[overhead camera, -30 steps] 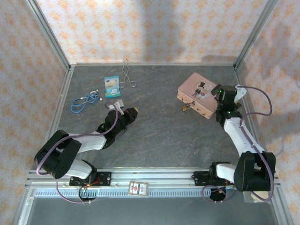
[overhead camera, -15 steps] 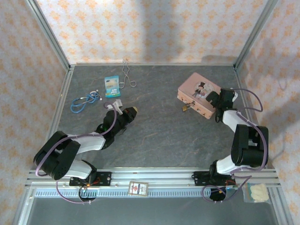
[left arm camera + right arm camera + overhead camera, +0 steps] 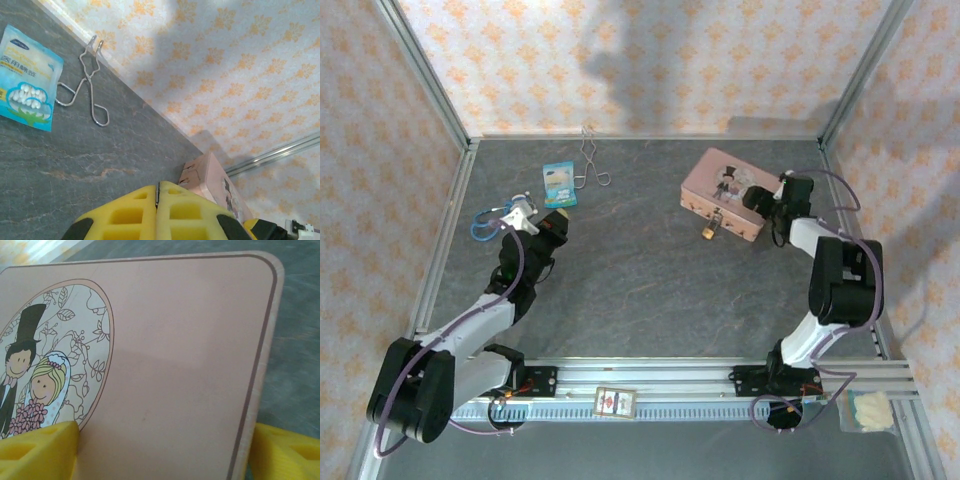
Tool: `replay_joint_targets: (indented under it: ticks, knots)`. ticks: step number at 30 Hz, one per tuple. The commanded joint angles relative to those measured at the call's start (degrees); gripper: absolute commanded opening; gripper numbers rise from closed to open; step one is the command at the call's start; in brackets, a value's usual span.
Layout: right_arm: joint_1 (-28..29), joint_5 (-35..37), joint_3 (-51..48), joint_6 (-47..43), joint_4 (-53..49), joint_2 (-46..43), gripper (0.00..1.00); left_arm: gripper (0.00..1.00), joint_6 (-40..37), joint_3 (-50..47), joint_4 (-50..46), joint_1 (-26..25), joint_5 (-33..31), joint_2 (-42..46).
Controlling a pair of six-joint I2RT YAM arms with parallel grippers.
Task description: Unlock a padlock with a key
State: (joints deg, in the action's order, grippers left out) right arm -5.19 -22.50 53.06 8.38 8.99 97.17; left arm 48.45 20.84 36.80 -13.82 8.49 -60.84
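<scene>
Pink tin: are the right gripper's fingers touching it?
Cannot tell. Right wrist view shows the right fingers flanking the pink tin, but no plain contact or gap.

The left end effector [image 3: 558, 218] swung next to the stethoscope [image 3: 495, 218]; the pink tin [image 3: 720, 190] with the padlock [image 3: 706, 232] slid ahead of the right end effector [image 3: 765, 203].

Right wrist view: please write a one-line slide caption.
Right gripper, yellow fingers spread wide, poised at the pink tin.
</scene>
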Motion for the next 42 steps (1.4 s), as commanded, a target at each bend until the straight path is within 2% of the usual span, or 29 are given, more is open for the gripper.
replay_joint_targets:
  ticks: [1,6,11,16,20,24,27,30,33,37,39,42]
  knots:
    - [5.35,-6.94,2.72,-7.97,-4.67,2.97,0.82,0.0,-1.08,-0.59,-1.24,0.35,-0.37,0.66]
    - [12.99,-7.71,9.24,-16.63,-12.92,8.39,0.72,0.0,1.7,-2.11,1.97,0.33,1.37,-0.46]
    - [19.52,-7.41,13.71,-22.08,-17.63,12.09,0.7,0.0,2.47,-2.38,3.1,0.34,2.75,-1.19]
    - [22.93,-9.46,18.36,-18.66,-17.36,15.8,0.69,0.0,2.88,-2.43,3.21,0.37,3.55,-0.78]
    - [25.07,-11.64,20.1,-13.88,-13.07,16.51,0.7,0.0,3.06,-2.39,4.03,0.29,5.44,-0.31]
    - [25.32,-12.42,19.4,-8.44,-7.08,11.58,0.75,0.0,3.21,-0.94,5.78,-0.79,8.66,-0.25]
    - [25.25,-9.7,17.07,-5.32,-3.81,4.66,0.79,0.0,2.2,0.93,6.07,-4.18,8.16,-0.23]
    - [25.35,-10.96,13.59,-2.66,-0.56,-2.56,0.8,0.0,1.62,3.19,7.56,-7.65,7.96,-1.65]
    - [25.25,-18.52,8.94,0.67,4.84,-8.46,0.8,0.0,2.07,5.67,11.03,-9.53,10.09,-4.57]
    - [26.5,-33.26,0.4,9.3,19.98,-13.87,0.76,0.0,1.58,9.58,14.17,-10.59,13.97,-8.23]
    - [29.01,-35.71,-2.79,12.19,26.25,-15.57,0.74,0.0,1.41,11.33,15.21,-11.04,15.45,-9.71]
    - [33.07,-35.28,-4.07,11.58,27.76,-17.13,0.69,0.0,2.04,12.9,18.06,-11.97,17.92,-11.47]
